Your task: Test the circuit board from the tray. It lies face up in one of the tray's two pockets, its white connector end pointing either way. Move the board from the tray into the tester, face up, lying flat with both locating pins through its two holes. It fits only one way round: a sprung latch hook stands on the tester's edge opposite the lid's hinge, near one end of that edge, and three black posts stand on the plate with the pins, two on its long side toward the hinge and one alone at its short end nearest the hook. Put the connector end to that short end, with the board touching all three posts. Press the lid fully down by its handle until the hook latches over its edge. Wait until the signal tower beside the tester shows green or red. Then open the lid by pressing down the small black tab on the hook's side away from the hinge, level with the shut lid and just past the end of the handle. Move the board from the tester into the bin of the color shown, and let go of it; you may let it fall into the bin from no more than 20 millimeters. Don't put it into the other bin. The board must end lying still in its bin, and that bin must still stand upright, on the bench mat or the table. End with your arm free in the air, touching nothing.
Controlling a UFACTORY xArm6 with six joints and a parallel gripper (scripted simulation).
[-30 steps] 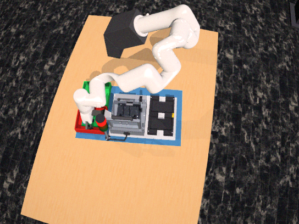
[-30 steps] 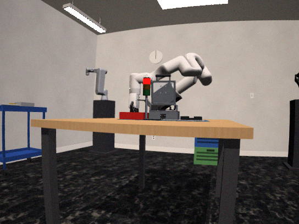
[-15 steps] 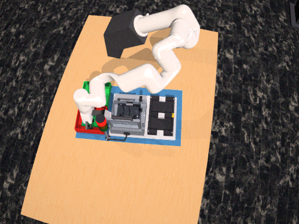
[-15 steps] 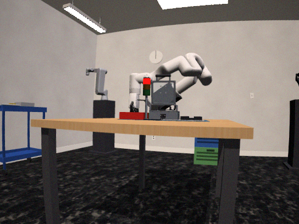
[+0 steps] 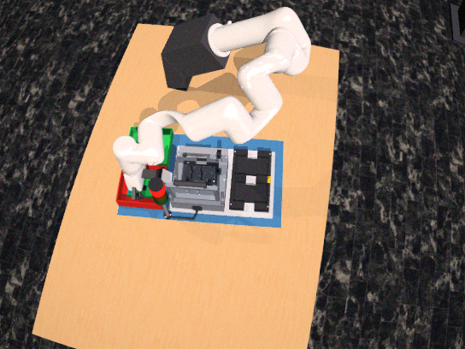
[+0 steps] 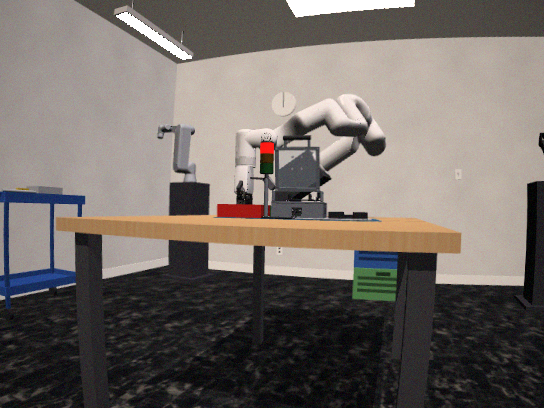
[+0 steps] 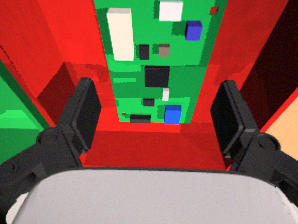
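Below, flat green circuit board, red bin.

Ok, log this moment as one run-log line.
stage: board released | hand: open, empty | circuit board: lying in red bin | signal tower: red | tester lid: up

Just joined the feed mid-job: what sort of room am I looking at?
Most likely a robotics lab or test workshop: a second robot arm stands on a pedestal by the wall, a blue cart is parked at the side, and a board tester sits on the wooden table.
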